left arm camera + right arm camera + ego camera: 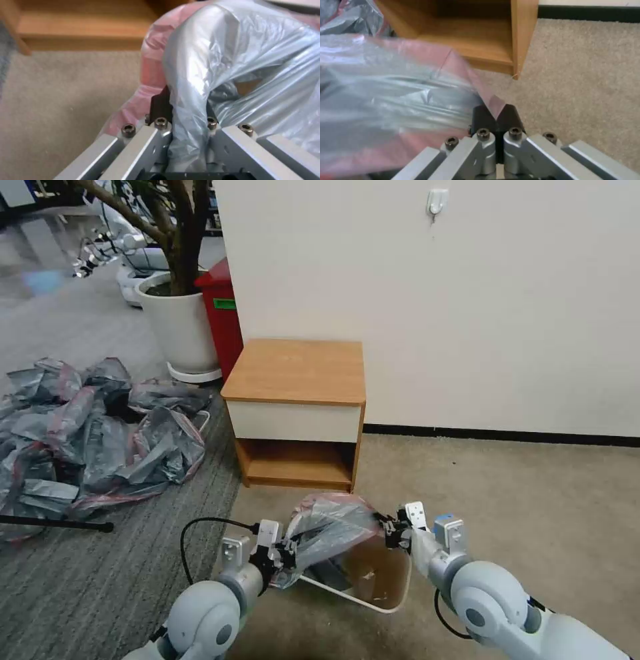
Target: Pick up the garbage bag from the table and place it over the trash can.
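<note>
The garbage bag (331, 527) hangs stretched between the two grippers, just above the trash can (393, 588) on the carpet in front of the table (297, 370) — its top is bare. The left gripper (287, 555) pinches the bag's near left edge, fingers (160, 105) clamped on a fold of grey plastic. The right gripper (389, 531) holds the opposite side, its pads (511, 117) pressed together on a corner of the pink band. The bag's mouth covers the can's left part — the right rim stays uncovered. A heap of similar bags (87, 430) lies on the grey mat to the left.
</note>
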Controlling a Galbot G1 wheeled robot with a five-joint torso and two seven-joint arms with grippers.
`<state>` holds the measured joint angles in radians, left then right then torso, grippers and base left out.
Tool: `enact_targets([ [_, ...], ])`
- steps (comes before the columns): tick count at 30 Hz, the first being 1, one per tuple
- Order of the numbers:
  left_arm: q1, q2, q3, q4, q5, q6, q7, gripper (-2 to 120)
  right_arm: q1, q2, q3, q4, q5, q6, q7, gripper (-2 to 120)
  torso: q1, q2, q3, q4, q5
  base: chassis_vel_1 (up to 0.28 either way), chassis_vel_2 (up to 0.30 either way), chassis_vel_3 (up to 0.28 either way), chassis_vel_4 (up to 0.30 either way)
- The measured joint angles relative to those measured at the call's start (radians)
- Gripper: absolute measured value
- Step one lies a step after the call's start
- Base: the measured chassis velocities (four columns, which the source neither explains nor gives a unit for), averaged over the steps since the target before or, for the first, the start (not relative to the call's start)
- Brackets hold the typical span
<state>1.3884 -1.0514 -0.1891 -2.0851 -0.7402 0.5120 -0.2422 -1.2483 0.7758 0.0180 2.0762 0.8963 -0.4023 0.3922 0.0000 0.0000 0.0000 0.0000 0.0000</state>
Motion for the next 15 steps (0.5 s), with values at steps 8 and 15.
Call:
enact_targets([
  [8,-0.013,-0.018,-0.039,0.006,-0.002,-0.012,0.006,3,-0.04,-0.011,0.038,0.012,0.0,0.004,-0.003,0,0.0,0.0,0.0,0.0,0.0,0.0,0.0,0.0,0.0],
  [15,-0.027,-0.047,-0.05,0.023,-0.002,-0.02,0.006,3,-0.075,-0.011,0.06,0.018,0.0,0.008,-0.005,0,0.0,0.0,0.0,0.0,0.0,0.0,0.0,0.0,0.0],
])
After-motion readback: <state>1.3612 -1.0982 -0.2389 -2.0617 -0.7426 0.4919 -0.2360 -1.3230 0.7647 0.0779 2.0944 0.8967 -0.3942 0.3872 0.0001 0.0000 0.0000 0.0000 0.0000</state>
